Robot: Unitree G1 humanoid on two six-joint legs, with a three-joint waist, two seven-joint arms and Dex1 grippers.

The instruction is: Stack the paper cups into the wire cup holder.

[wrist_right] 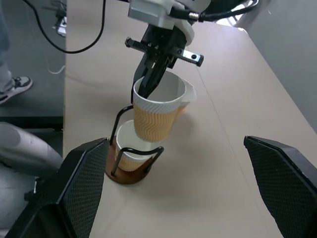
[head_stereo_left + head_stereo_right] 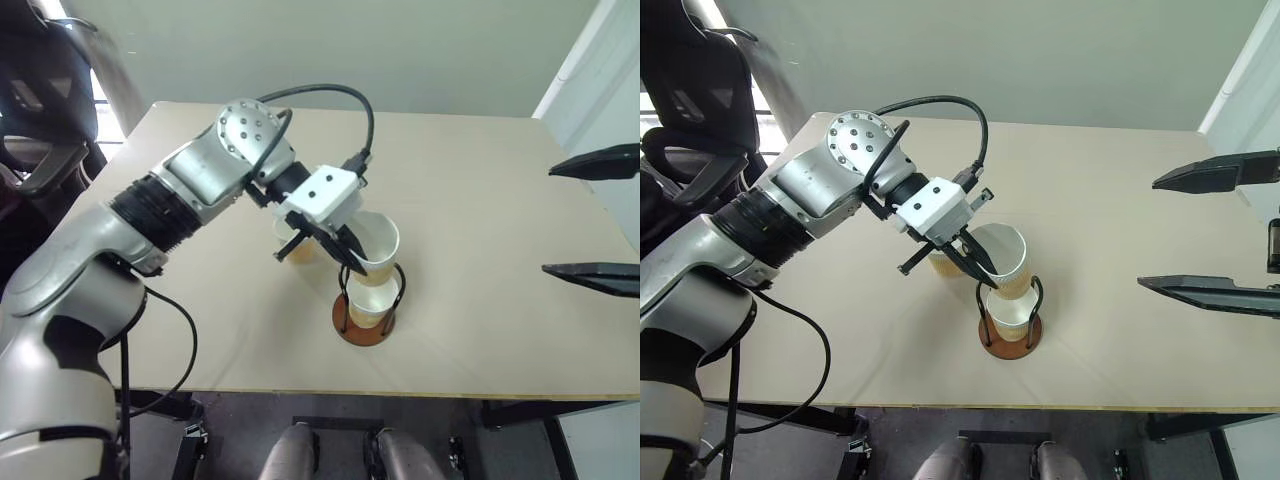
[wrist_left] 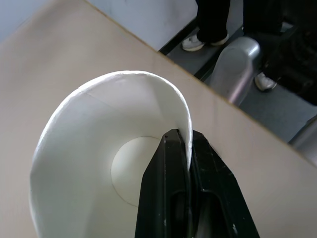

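Tan table (image 2: 480,200), third cup (image 1: 189,99) perhaps standing behind

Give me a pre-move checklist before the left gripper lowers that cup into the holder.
1. Grip: left gripper is shut on the rim of the held cup, one finger inside, one outside: ok.
2. Holder: the wire holder stands upright on the table: ok.
3. Seat: one cup already sits in the holder, mouth up: ok.
4. Alignment: the held cup hangs just above the seated one but tilted, not square over it: not ok.
5. Right gripper: open and well off to the side, out of the path: ok.
6. Third cup: stands on the table behind the left gripper; whether they touch: cannot tell.
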